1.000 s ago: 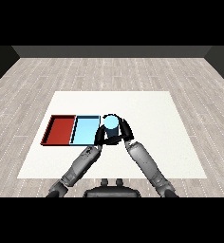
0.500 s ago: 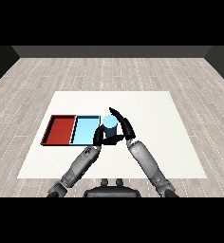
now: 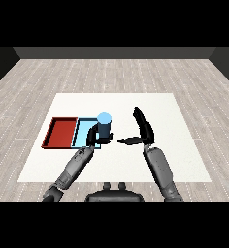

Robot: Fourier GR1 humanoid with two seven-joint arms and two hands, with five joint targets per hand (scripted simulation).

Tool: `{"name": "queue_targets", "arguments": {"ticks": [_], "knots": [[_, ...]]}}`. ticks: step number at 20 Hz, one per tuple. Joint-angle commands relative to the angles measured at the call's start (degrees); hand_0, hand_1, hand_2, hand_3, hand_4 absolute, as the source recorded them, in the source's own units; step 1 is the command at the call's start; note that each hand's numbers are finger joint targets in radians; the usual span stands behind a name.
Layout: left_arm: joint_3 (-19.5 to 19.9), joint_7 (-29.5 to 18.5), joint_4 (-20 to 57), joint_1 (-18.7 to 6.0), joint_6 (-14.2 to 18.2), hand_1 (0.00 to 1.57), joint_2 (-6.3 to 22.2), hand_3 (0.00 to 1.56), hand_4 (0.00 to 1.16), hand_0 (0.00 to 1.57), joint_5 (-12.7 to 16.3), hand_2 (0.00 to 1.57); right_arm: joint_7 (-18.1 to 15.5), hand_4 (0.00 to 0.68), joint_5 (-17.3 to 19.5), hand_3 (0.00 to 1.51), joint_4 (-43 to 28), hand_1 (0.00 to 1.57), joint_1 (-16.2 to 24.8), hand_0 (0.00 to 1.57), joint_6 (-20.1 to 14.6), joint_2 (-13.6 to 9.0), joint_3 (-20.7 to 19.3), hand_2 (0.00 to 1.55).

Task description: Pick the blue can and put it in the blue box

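Note:
The blue can (image 3: pixel 104 126) stands upright at the right end of the light blue tray (image 3: pixel 82 130). My right hand (image 3: pixel 144 129) is to the right of the can, apart from it, open with straight fingers and the thumb pointing left towards the can. My left hand (image 3: pixel 92 136) rests over the tray's near right corner, just in front of and left of the can, its fingers wrapped around the can's lower part. The left hand hides the can's lower left side.
The red tray (image 3: pixel 61 132) lies against the light blue tray's left side. Both trays sit on the left half of the white table (image 3: pixel 174 111), which stands on a wooden floor.
My right hand has let go of the can, opened and drawn back to the right. The can now stands in the blue tray, held by my left hand. The left hand has moved left with the can.

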Motion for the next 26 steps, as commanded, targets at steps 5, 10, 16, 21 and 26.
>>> {"name": "queue_targets", "arguments": {"ticks": [5,10,16,21,26], "knots": [[6.5,5.3,4.9,-2.7,-0.7,1.57,7.0,1.49,1.14,1.57,-2.7,1.57,-4.4,0.000,-3.3,0.00,0.1,0.00,7.1,0.00,1.7,1.5,-2.0,0.00],[8.4,10.3,14.4,-7.0,-2.0,1.57,11.1,1.49,1.10,1.57,-5.2,1.57,-6.1,0.000,-4.7,0.00,3.9,0.00,5.0,0.00,2.8,1.6,-4.4,0.00],[3.1,19.6,29.6,-11.5,2.3,1.23,14.2,0.84,0.95,1.23,-14.9,1.10,-5.8,0.000,-5.1,0.00,4.7,0.00,6.4,0.00,1.7,1.4,-5.8,0.00],[0.7,29.2,40.3,-18.9,0.4,0.84,13.2,0.50,0.92,0.84,-19.6,0.71,-7.6,0.000,-6.9,0.00,7.2,0.00,6.4,0.00,2.7,1.1,-8.4,0.00],[2.2,28.8,52.2,-20.7,0.5,1.21,5.5,0.00,0.80,1.21,-19.7,1.03,-8.8,0.000,-10.3,0.00,14.7,0.00,1.9,0.00,5.5,-1.0,-13.5,0.00]]}}
